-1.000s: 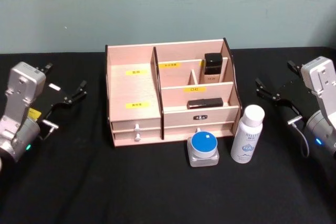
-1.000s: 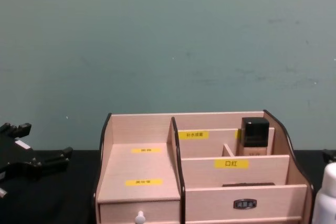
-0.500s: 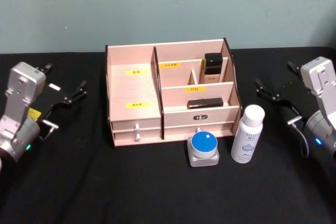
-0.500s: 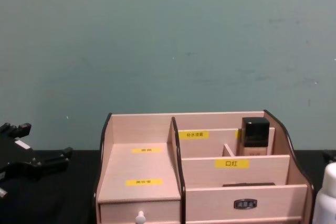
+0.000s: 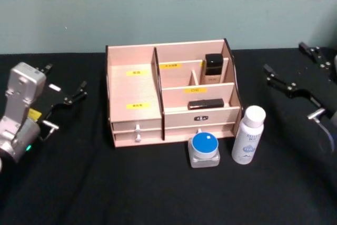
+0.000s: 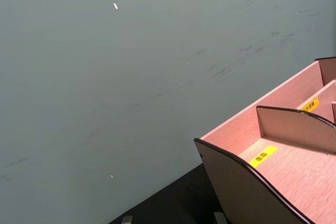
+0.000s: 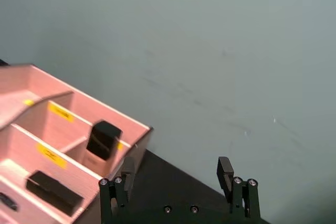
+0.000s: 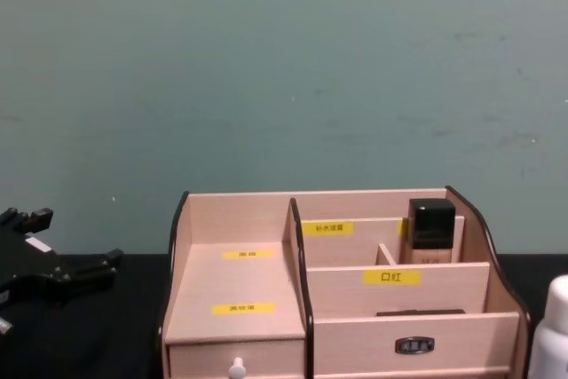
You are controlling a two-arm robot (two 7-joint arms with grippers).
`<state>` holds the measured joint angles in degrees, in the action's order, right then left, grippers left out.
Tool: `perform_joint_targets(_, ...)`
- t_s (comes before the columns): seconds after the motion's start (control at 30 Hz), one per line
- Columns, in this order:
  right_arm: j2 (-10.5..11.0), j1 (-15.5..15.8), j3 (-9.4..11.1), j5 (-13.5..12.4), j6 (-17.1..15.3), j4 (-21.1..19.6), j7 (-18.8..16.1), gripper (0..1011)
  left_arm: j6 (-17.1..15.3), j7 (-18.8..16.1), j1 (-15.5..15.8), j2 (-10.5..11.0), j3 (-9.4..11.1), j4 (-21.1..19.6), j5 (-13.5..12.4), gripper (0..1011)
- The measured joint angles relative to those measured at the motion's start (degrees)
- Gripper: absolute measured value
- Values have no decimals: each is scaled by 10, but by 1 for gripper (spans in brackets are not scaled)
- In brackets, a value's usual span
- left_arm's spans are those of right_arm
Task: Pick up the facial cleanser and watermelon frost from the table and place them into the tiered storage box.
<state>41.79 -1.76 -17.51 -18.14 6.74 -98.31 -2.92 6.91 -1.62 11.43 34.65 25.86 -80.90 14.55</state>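
Left of the tiered storage box [image 5: 142,88], the left pincer [image 5: 73,96] is idle, fingers apart. Before the box's right drawer sits the blue-lidded jar [image 5: 204,149]. Beside it the white bottle [image 5: 248,135] stands upright, long axis vertical, cap up. Right of the box, the right pincer [image 5: 284,57] is spread. It should, I think, approach level and clamp mid-bottle, so nothing tips.

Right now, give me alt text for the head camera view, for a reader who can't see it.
A pale-wood tiered storage box stands on the black table, with a blue-lidded jar and a white bottle upright on the table at its front right. The left gripper and right gripper hang open to either side, touching nothing.
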Motion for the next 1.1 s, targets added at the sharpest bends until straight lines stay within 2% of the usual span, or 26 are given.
perform_joint_targets(0.1, 15, 24, 16, -12, 0, -34, -8, 1002, 0, 0, 0, 0, 0, 0, 0, 1001)
perform_joint_targets(0.3, 62, 106, 69, -48, 2, -124, -31, 1002, 0, 0, 0, 0, 0, 0, 0, 1001)
perform_joint_targets(0.43, 83, 151, 96, -77, -7, -162, -49, 1002, 0, 0, 0, 0, 0, 0, 0, 1001)
perform_joint_targets(0.6, 99, 190, 116, -98, -27, -190, -64, 1002, 0, 0, 0, 0, 0, 0, 0, 1001)
perform_joint_targets(0.83, 114, 223, 125, -105, -62, -203, -82, 1002, 0, 0, 0, 0, 0, 0, 0, 1001)
perform_joint_targets(1.0, 120, 228, 121, -101, -81, -204, -89, 1002, 0, 0, 0, 0, 0, 0, 0, 1001)
perform_joint_targets(1.1, 120, 224, 113, -92, -104, -200, -90, 1002, 0, 0, 0, 0, 0, 0, 0, 1001)
